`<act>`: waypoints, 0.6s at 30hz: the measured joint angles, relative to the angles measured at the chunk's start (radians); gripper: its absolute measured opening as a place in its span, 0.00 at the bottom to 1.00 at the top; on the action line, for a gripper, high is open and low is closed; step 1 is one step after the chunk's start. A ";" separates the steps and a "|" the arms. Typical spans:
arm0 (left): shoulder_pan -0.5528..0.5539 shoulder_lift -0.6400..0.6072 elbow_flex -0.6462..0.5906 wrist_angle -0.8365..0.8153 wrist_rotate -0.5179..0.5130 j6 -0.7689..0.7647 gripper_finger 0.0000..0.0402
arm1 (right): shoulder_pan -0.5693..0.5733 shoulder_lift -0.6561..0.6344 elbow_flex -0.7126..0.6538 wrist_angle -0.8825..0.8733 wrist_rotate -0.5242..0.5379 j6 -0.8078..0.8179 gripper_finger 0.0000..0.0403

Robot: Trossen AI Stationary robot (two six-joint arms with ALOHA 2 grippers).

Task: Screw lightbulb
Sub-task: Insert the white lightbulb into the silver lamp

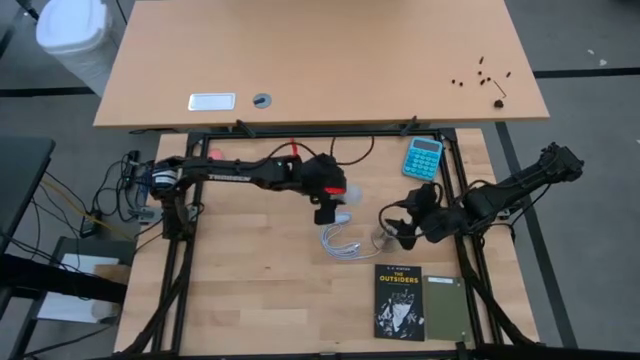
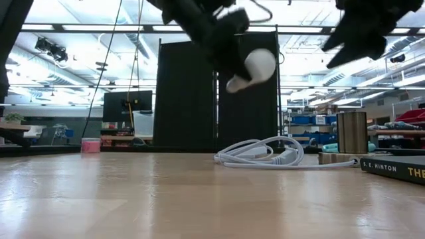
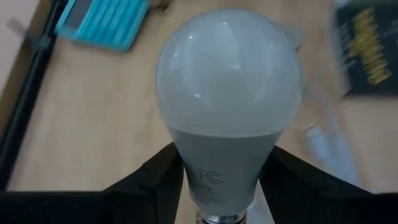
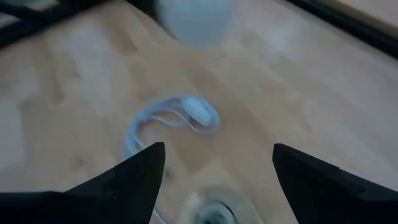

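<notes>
Bulb location: lightbulb (image 3: 227, 106) held above the desk (image 1: 260, 290), mid-scene, over the coiled cable (image 1: 338, 240).
Left gripper (image 1: 326, 205): jaws clamped narrow on the bulb's grey neck.
Right gripper (image 1: 400, 228): jaws apart, empty, over the socket (image 4: 214, 208).
Handling: likely light, smooth, fragile; grip the neck, not the globe.
Axis: tilted, globe toward right, screw base behind the jaws.

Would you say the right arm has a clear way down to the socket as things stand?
Probably yes: the right gripper hangs open just above the socket, nothing between them. The cable lies beside it, and the left gripper holds the lightbulb off to one side.
</notes>
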 joint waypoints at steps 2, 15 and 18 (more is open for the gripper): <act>-0.014 0.001 0.000 0.054 0.042 -0.021 0.49 | 0.013 0.001 0.000 -0.059 -0.012 0.048 0.77; -0.102 0.020 -0.002 0.331 0.086 -0.073 0.49 | 0.055 0.039 0.000 -0.305 -0.225 0.231 0.77; -0.121 0.020 -0.014 0.382 0.086 -0.074 0.49 | 0.055 0.085 0.000 -0.312 -0.257 0.239 0.77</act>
